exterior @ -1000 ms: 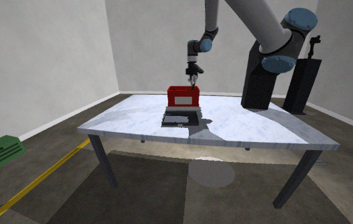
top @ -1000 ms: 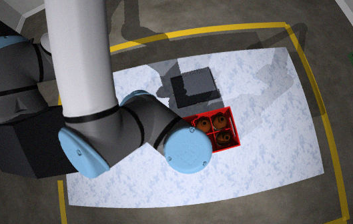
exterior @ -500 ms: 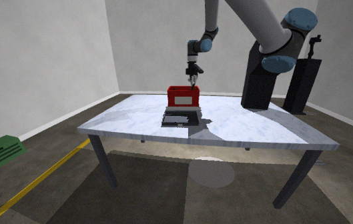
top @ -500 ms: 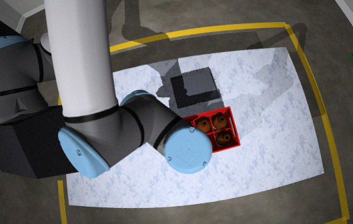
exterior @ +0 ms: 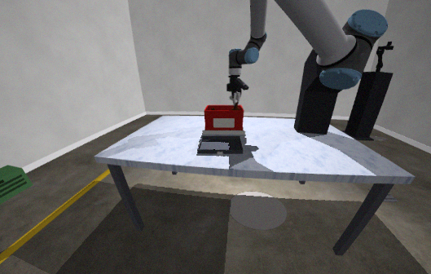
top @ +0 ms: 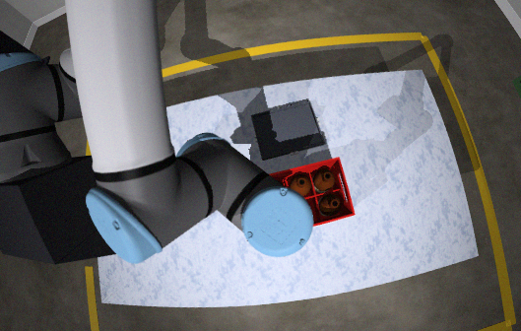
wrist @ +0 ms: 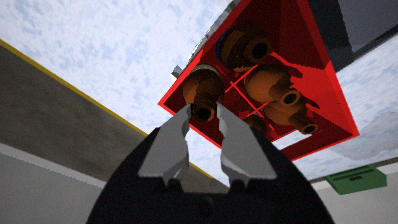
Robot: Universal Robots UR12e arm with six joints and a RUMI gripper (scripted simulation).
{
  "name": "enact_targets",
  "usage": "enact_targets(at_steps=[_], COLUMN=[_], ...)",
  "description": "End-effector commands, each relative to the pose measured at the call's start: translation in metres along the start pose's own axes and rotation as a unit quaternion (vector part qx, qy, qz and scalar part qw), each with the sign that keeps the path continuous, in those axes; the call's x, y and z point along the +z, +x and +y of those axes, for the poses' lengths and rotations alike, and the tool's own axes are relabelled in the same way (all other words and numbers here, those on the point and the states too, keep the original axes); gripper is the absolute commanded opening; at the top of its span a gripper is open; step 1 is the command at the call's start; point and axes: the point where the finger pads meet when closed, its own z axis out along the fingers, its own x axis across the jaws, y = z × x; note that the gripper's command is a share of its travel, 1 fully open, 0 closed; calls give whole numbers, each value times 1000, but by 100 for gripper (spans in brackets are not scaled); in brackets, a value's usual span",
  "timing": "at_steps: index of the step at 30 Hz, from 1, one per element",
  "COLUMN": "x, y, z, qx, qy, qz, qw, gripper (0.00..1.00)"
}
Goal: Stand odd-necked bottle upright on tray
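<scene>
Only a blank grey label (exterior: 223, 122) on the red crate (exterior: 224, 111).

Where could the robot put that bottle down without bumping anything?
The dark tray beside the red crate shows nothing on it. Wide bare table lies beyond the crate. Inside the crate it is crowded: bottles fill its cells, and the end effector grips one bottle by its neck.

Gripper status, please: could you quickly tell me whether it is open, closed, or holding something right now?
Gripper: closed on the neck of a brown bottle that sits in the red crate.
</scene>
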Motion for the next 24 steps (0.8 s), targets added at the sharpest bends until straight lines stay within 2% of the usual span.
enact_targets(at_steps=[1, 24], x=[-1, -7], y=[0, 0], z=[1, 1], qx=[0, 0], qy=[-1, -1], qz=[0, 0], qw=[1000, 1000], gripper=[0, 0])
